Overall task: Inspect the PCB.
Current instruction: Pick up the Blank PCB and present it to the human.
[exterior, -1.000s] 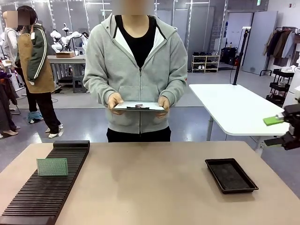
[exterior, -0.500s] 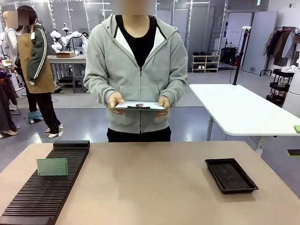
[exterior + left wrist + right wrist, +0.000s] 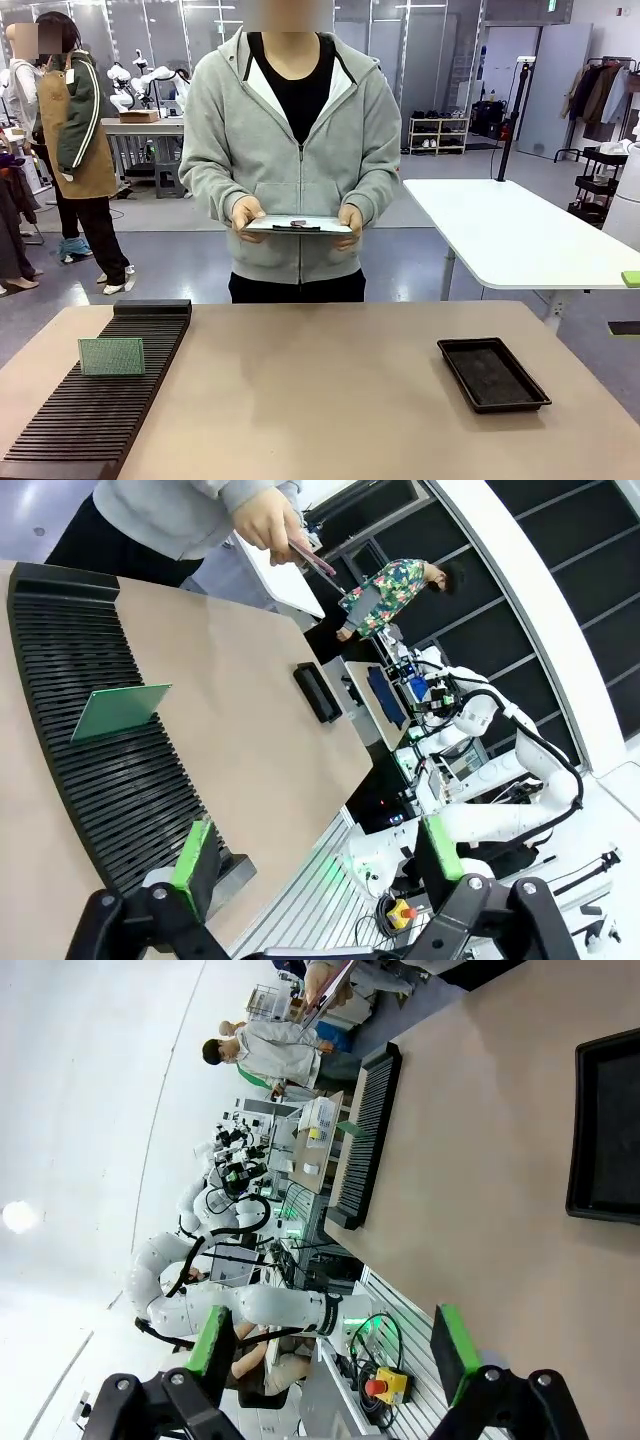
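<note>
The PCB point(image 3: 111, 356) is a small green board standing upright in a slot of the black ribbed rack point(image 3: 100, 410) at the table's left. In the left wrist view the PCB point(image 3: 120, 710) leans on the rack point(image 3: 80, 650), well ahead of my left gripper point(image 3: 316, 852), which is open and empty above the rack's near end. My right gripper point(image 3: 332, 1345) is open and empty too, off the table's right side. In the front view, a green pad and a dark finger of the right gripper point(image 3: 628, 302) show at the right edge.
A shallow black tray point(image 3: 493, 373) lies at the table's right, and the tray point(image 3: 605, 1130) also shows from the right wrist. A person in a grey hoodie stands at the far side holding a grey clipboard point(image 3: 297, 226) in both hands. A white table point(image 3: 510, 230) stands behind.
My right gripper has drawn back to the right, from well inside the front view to its very edge. The PCB, the tray and the person have not moved.
</note>
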